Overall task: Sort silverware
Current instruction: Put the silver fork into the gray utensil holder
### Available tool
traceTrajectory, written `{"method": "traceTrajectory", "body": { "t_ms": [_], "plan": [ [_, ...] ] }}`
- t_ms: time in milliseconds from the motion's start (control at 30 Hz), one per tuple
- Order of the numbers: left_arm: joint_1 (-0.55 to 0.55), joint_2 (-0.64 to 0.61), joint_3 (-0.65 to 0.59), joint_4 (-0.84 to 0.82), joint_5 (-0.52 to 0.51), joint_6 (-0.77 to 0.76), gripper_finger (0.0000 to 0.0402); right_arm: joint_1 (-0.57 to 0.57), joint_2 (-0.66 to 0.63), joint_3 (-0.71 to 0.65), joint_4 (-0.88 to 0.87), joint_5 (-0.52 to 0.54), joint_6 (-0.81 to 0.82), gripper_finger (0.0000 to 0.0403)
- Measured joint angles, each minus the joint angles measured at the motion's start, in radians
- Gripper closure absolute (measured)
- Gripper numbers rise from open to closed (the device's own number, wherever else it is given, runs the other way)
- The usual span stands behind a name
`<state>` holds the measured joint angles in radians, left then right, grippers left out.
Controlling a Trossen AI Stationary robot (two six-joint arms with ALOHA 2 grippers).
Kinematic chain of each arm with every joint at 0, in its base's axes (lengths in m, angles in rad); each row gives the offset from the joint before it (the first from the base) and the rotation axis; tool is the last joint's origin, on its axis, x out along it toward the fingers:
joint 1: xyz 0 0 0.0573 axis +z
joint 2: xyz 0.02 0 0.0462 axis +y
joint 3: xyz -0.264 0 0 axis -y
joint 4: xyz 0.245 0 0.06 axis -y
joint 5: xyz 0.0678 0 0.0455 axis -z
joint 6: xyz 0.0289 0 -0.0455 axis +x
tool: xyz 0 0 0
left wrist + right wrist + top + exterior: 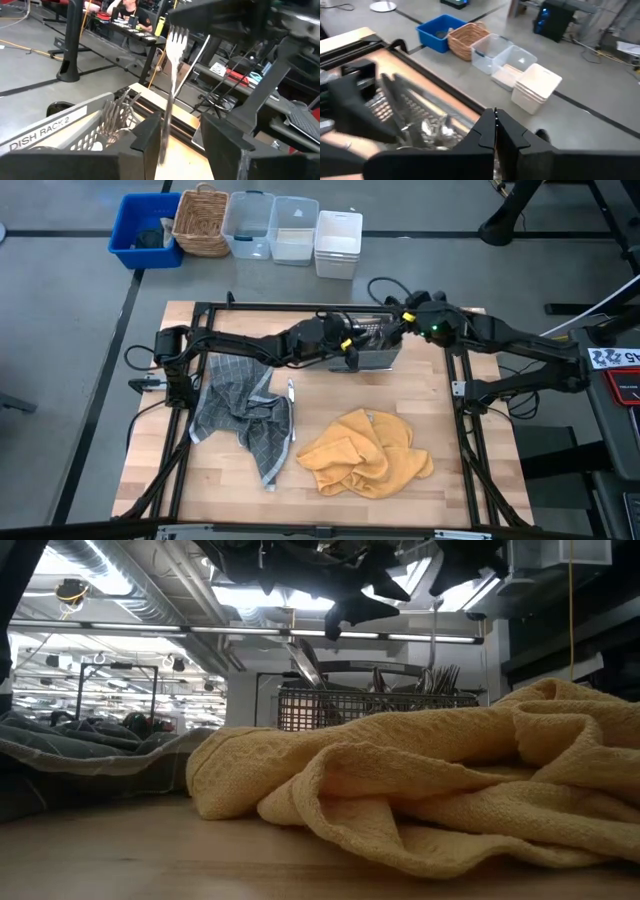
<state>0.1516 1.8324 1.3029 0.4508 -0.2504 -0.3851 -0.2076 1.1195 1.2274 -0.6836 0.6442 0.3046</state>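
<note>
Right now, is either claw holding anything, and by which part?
Yes, the right one. A fork stands tines-up between the fingers of the open left claw, held at its tines by the shut right claw.

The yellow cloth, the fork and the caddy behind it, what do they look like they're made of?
The yellow cloth looks like soft woven cotton, matte, judging by its waffle texture and loose folds. The fork looks like polished metal, since it is silvery and catches the light. The caddy appears to be moulded grey plastic, with slotted sides that let you see through.
</note>
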Motion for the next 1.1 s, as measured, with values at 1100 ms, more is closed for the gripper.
{"method": "traceTrajectory", "body": {
  "t_ms": [1100],
  "plan": [
    [0.0,0.0,0.0,-0.083,0.0,-0.004,0.0274,-0.166,-0.048,-0.164,0.122,-0.034,-0.151,0.0402]
  ]
}}
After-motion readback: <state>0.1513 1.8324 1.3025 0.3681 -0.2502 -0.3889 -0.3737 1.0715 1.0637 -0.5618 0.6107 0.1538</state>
